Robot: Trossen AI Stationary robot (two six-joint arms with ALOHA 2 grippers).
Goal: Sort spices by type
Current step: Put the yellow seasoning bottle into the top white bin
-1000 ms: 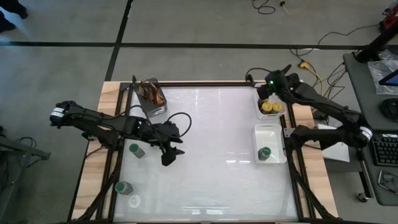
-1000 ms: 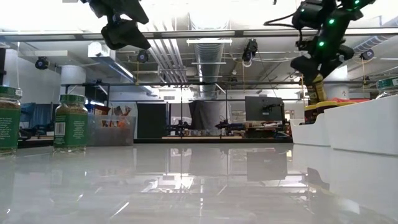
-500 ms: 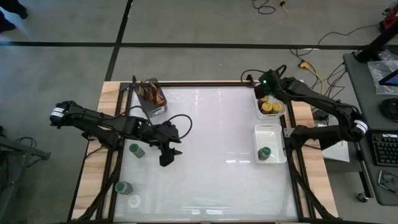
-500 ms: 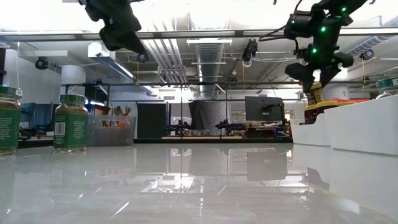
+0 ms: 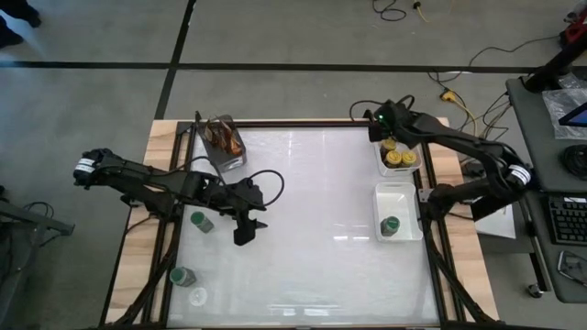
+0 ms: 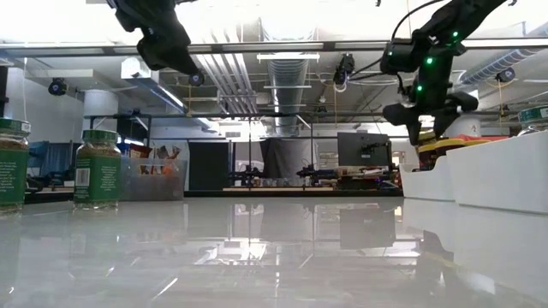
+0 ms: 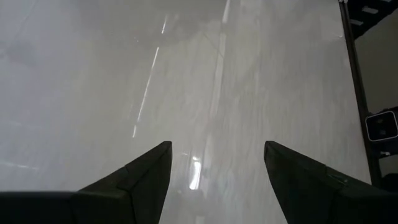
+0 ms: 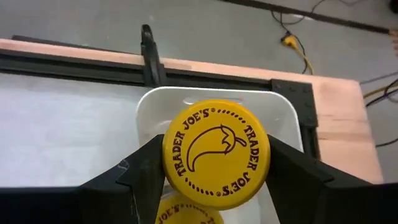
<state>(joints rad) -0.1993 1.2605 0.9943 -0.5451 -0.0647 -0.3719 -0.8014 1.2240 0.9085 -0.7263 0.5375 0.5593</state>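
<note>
Above the far right corner of the table (image 5: 303,229), a yellow-lidded jar (image 8: 216,153) is clamped between the fingers of the right pincer (image 5: 383,125), which is held over the far white tray (image 5: 384,167). Three yellow-lidded jars (image 5: 399,158) are already seen lying in that tray, so the carried jar is judged to be kept there for setting down with its own kind. One green-lidded jar (image 5: 390,225) is seen in the near white tray (image 5: 396,191), which suggests that each tray is reserved for one lid colour.

Near the table's left middle, the left pincer (image 5: 242,233) is held above bare surface with its fingers apart and nothing between them. Two green-lidded jars (image 5: 201,221) (image 5: 182,275) are left standing just beside it along the left edge, so it is judged to be poised for fetching one of them. A grey cup of brown sticks (image 5: 226,140) is kept apart at the far left corner.
</note>
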